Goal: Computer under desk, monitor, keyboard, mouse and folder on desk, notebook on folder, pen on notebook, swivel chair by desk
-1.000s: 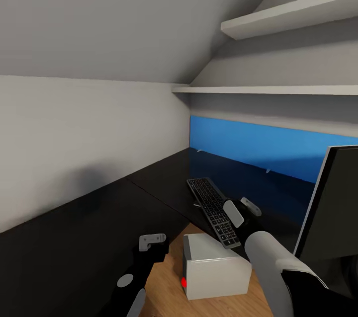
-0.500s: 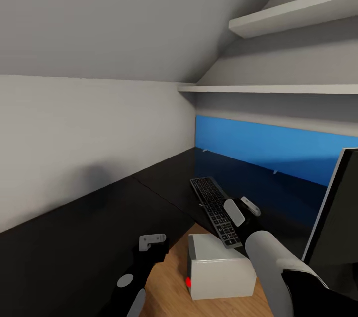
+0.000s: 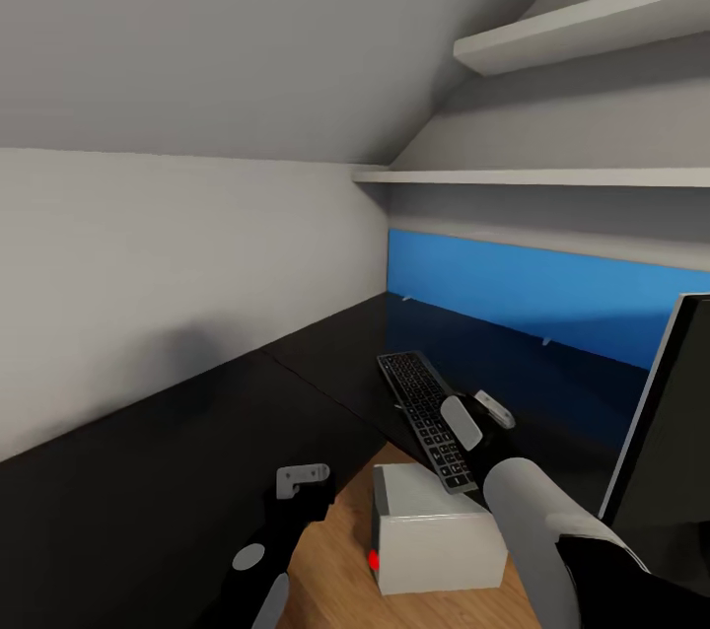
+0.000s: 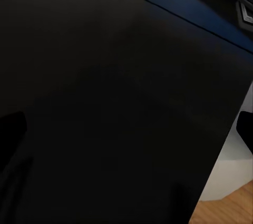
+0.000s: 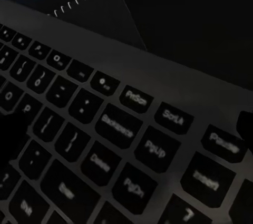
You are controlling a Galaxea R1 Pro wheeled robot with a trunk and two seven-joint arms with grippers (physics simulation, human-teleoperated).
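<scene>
My left gripper (image 3: 302, 477) hangs over the desk (image 3: 148, 471) edge; I cannot tell if it is spread. The computer (image 3: 439, 540) stands on the floor. My right gripper (image 3: 477, 418) is spread above the keyboard (image 3: 424, 402), monitor (image 3: 666, 412) at right.

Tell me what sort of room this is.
Probably an attic home-office nook: a sloped grey ceiling, a black desk carrying a keyboard and a monitor, and white wall shelves above.
</scene>
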